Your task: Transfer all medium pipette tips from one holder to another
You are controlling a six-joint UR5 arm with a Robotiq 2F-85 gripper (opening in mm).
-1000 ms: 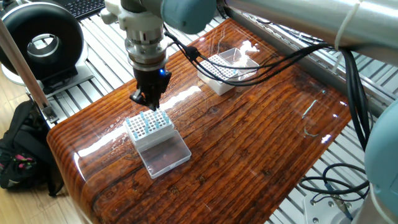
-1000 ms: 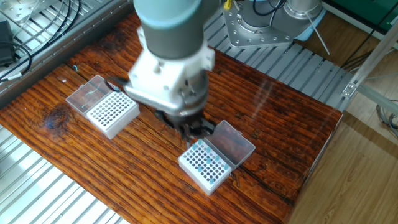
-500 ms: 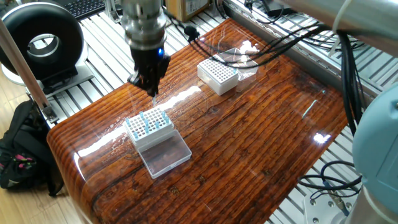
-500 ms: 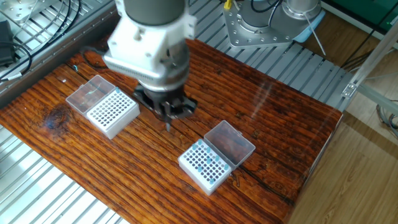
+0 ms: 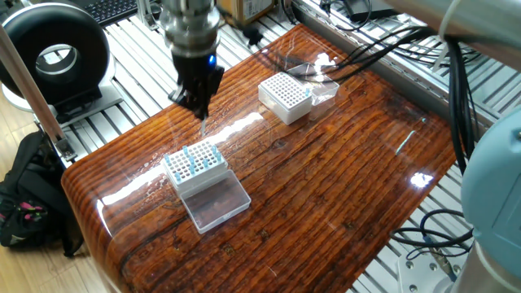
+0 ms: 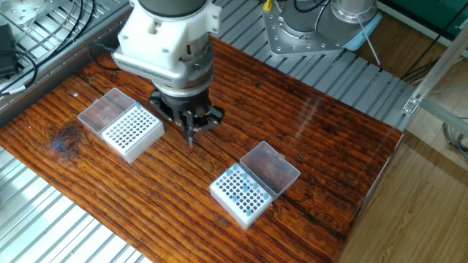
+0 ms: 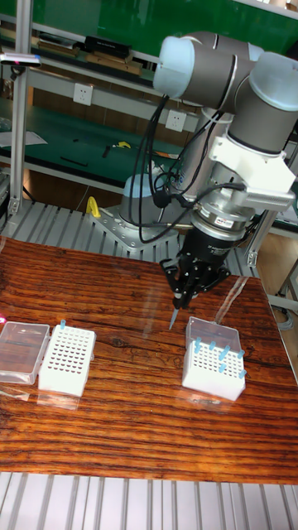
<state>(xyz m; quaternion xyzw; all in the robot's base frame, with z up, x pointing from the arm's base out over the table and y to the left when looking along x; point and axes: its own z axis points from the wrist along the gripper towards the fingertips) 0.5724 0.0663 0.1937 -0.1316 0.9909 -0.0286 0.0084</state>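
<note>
You have a glossy, varnished reddish-brown wooden worktop (image 5: 326, 187) with strong grain, throwing bright glare. It sits on ribbed, matt silver aluminium rails (image 5: 122, 89). The two white perforated tip holders (image 7: 68, 358) look like matt plastic, their hinged lids (image 5: 216, 202) clear and shiny. The pale-blue translucent plastic pipette tips (image 7: 217, 348) look smooth. Your black claw (image 7: 179, 300) looks matt.

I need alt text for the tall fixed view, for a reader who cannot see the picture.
The gripper hangs above a wooden table, holding one pipette tip pointing down. To the right stands a white holder with several blue tips; to the left, a second holder carries one tip at its corner.
</note>
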